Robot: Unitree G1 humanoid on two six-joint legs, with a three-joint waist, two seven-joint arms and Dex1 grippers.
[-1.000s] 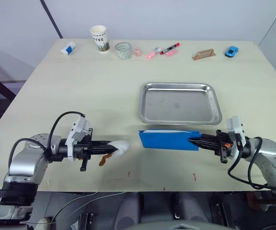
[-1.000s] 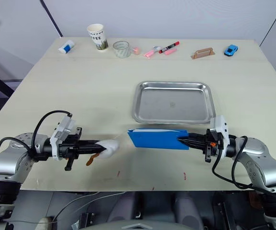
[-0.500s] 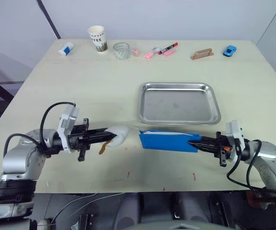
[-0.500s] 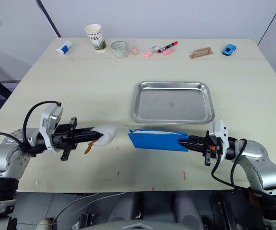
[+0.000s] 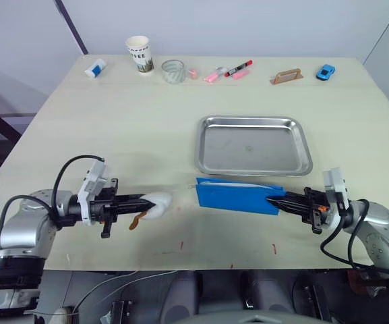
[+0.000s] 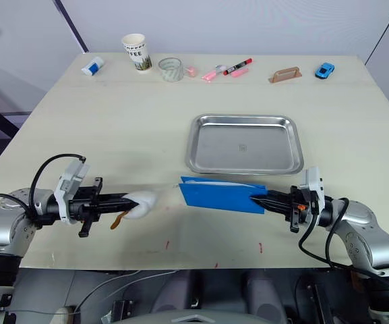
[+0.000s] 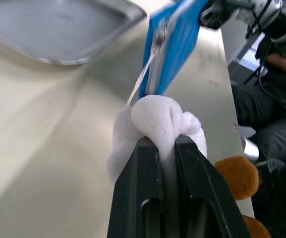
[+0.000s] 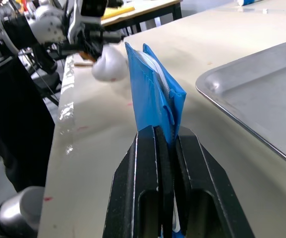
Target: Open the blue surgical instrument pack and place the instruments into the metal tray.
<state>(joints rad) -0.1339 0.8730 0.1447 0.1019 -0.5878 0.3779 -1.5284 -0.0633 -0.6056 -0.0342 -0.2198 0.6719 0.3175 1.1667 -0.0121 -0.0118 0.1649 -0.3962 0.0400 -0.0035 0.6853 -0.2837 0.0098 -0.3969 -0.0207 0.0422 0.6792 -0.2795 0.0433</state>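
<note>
Pinched the pack (image 5: 238, 196) by its right end in the right tool (image 5: 275, 199), anchoring it just before the tray (image 5: 253, 145). Clamped the plush (image 5: 154, 203) in the left tool (image 5: 148, 202).

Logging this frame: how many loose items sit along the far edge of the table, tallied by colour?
Blue: 1, the toy car
Pink: 3, the small piece and two markers
Red/black: 1, the marker
White: 2, the paper cup and the tube
Clear: 1, the glass
Brown: 1, the wooden block
Total: 9
</note>
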